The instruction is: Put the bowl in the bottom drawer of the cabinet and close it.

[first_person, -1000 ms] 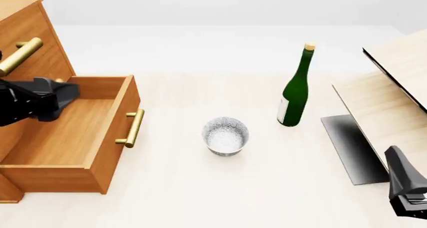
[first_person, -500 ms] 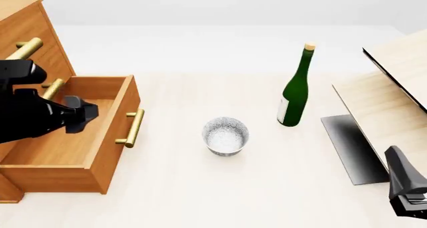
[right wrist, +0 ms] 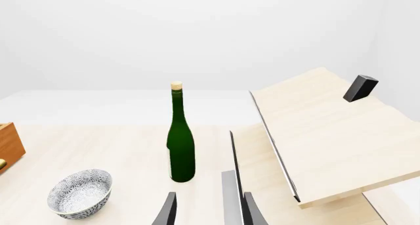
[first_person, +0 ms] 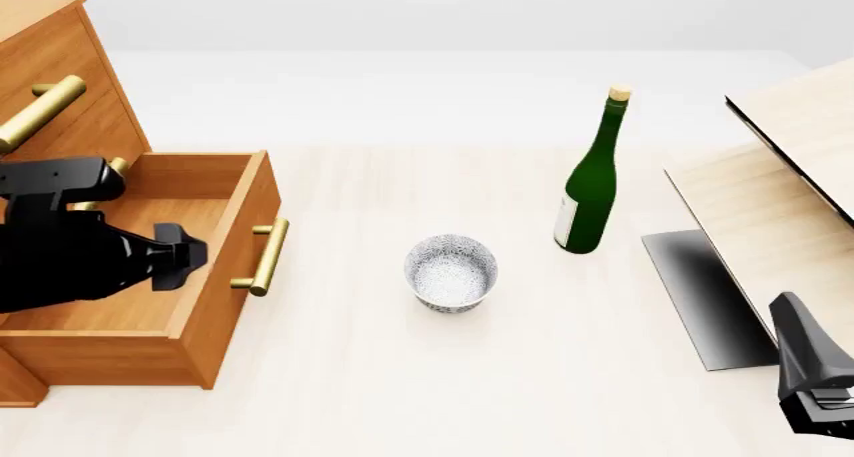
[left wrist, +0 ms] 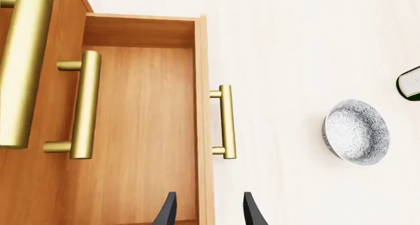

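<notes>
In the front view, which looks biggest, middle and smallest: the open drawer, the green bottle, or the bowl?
1. Bottom drawer, clearly biggest.
2. Green bottle, tall but thin.
3. Bowl, smallest.
The drawer sits a bit nearer the camera, but the order holds.

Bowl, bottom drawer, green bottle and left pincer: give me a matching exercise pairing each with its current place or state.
Things:
1. bowl
2. bottom drawer
3. green bottle
4. left pincer

States:
A. pulled open, nothing inside
B. upright on the table, corked
C. over the drawer's front edge, holding nothing
D. on the table between drawer and bottle

Pairs: 1-D, 2-A, 3-B, 4-C
</notes>
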Controlling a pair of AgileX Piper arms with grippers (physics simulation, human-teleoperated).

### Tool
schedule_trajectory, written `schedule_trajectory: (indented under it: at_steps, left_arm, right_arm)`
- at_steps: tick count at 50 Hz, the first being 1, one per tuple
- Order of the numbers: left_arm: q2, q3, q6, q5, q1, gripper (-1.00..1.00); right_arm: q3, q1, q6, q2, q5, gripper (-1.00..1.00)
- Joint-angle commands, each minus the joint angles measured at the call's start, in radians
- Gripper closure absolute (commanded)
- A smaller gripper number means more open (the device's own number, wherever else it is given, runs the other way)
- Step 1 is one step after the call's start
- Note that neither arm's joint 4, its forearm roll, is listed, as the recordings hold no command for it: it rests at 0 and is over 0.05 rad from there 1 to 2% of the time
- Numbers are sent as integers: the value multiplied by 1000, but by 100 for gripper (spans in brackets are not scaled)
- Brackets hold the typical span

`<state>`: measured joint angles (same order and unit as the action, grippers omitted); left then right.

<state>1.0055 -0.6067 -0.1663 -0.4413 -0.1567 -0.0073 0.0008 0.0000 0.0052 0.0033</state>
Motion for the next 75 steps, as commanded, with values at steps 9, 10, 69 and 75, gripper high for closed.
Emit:
schedule_trajectory:
  at_steps: [9,10,69,75]
  left_arm:
    - [54,1,-4,62,-24,-100]
    - [56,0,-4,63,-24,-100]
    - [219,71,-62,198,-67,-100]
    - [224,76,-65,203,-84,-100]
  right_arm:
    - [0,0,0,0,0,-100]
    - [0,0,0,0,0,-100]
    - [0,0,0,0,0,-100]
    - [0,0,0,0,0,-100]
